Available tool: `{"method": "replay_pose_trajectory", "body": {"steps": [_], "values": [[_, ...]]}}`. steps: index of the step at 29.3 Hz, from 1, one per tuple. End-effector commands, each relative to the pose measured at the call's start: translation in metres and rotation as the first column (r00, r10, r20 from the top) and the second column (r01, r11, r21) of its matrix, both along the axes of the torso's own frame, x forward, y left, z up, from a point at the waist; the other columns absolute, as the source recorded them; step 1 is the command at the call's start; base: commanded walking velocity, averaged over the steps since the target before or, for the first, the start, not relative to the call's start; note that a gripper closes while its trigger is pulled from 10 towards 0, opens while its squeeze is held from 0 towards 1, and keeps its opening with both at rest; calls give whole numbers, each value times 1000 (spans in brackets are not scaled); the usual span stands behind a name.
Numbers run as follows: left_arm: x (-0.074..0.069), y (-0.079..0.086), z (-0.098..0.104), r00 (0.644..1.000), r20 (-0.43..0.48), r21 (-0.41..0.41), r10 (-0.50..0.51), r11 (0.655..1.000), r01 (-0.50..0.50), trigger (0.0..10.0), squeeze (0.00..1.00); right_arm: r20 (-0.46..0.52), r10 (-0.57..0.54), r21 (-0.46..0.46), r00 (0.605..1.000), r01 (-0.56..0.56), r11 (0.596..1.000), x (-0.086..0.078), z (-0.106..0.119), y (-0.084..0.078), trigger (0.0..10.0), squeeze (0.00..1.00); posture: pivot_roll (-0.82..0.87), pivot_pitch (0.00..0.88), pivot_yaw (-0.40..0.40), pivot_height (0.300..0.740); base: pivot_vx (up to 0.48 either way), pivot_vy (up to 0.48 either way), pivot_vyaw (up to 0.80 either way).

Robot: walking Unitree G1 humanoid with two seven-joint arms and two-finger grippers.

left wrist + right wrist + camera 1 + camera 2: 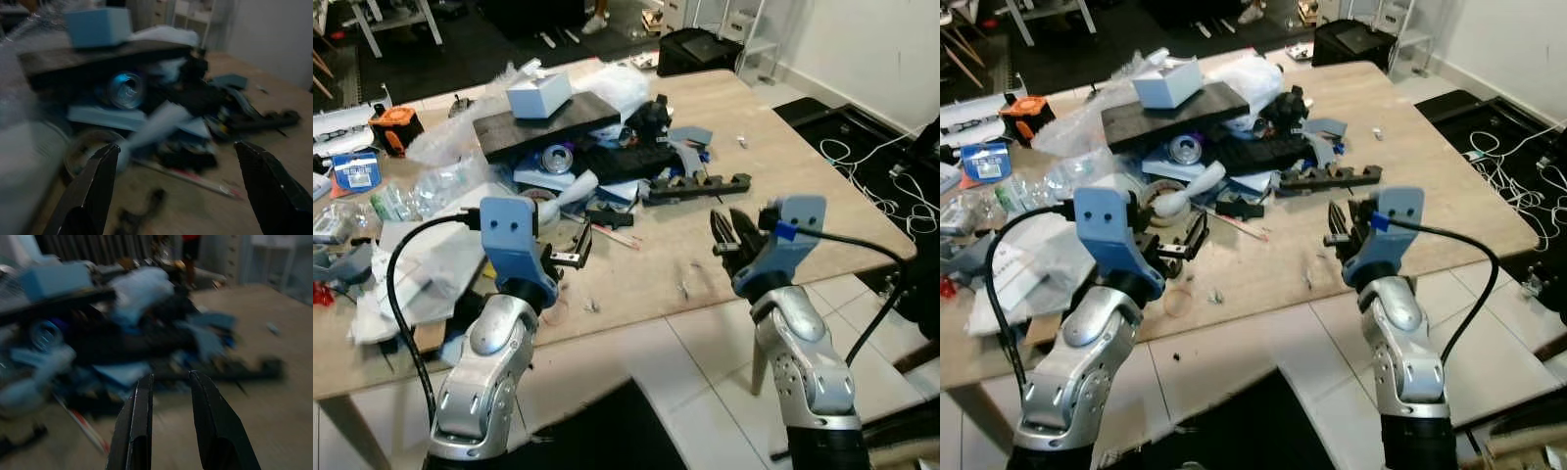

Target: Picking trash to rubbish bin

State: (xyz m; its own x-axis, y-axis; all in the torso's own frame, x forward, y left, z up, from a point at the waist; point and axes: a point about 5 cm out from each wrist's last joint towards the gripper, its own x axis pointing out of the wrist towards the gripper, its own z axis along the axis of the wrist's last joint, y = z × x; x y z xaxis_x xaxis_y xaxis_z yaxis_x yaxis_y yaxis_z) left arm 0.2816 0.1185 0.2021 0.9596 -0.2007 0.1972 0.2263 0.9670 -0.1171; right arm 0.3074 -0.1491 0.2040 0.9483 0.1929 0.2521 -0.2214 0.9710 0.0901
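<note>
A heap of trash lies on the wooden table [773, 166]: a crushed can [556, 158], a white tube [576, 188], a tape roll [540, 201], a thin red-and-white stick [612, 235] and crumpled plastic bags [450, 137]. My left gripper [570, 245] hovers over the table's near edge, just short of the tape roll, open wide with nothing in it. The can [124, 89] lies ahead of it in the left wrist view. My right gripper [729, 235] hangs over bare wood to the right, a narrow gap between its fingers, holding nothing. The right wrist view is blurred.
A white box [539, 94] rests on a dark board [548, 122] atop the heap. A black pegged bar [697, 186] lies beyond the right gripper. Papers [421, 264] cover the table's left. Cables [891, 186] trail on the floor at right.
</note>
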Motion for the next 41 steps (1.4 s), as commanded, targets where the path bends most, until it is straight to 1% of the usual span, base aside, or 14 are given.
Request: {"method": "replay_pose_trajectory", "body": {"steps": [1,12,17,22,26,29,32,33,34,37,38,39,40,41], "values": [[-1,3,-3,1000,-12,-7,19,1000,-19,10000,0,-7,45,-2,999,-45,999,0,1,8,10000,0,9,115,35,740,382,0,0],[-4,4,-4,1000,-12,-4,26,1000,-26,10000,0,-16,85,-4,996,-85,996,3,6,8,10000,0,16,132,19,740,63,0,0],[-4,4,-4,999,-23,7,28,1000,-28,10000,0,-120,97,-57,988,-105,993,8,-5,5,10000,0,18,142,13,740,0,0,0],[-3,3,2,1000,-18,28,12,1000,-11,10000,0,-223,92,-128,970,-123,984,18,-12,-7,10000,0,22,147,15,740,0,0,0],[0,3,4,1000,-12,49,-1,999,2,10000,0,-300,151,-201,942,-218,955,25,-12,-17,10000,0,14,151,20,740,0,0,0],[6,1,6,1000,-14,79,-2,997,4,10000,0,-399,206,-284,893,-335,898,30,-18,-23,10000,0,15,153,19,740,0,0,0],[10,0,9,1000,-20,107,-13,994,15,10000,0,-434,239,-280,869,-382,881,33,-17,-27,10000,0,22,159,15,740,0,0,0],[13,-2,11,999,-20,122,-28,992,30,10000,0,-462,271,-273,844,-427,862,36,-15,-30,10000,0,24,163,16,740,0,0,0],[16,-4,14,998,-28,154,-48,987,52,10000,0,-507,339,-237,792,-506,829,39,-10,-33,10000,0,22,170,24,740,0,0,0],[19,-4,15,998,-39,191,-46,980,53,10000,0,-531,397,-206,749,-568,797,40,-5,-35,10000,0,22,172,27,740,0,0,0],[20,-3,16,998,-40,188,-47,981,54,10000,0,-541,427,-198,724,-604,772,40,-1,-36,10000,184,22,172,27,740,0,0,0],[20,-3,16,998,-40,188,-47,981,54,10000,0,-541,427,-198,724,-604,772,40,-1,-36,10000,184,22,172,27,740,0,0,0],[22,-2,16,998,-53,197,-38,979,47,10000,0,-555,458,-185,694,-640,745,42,3,-38,10000,443,25,176,32,740,0,0,0],[26,0,16,997,-70,215,-27,976,41,10000,0,-569,500,-157,653,-683,713,45,10,-41,10000,929,25,180,34,740,0,0,0]]}}
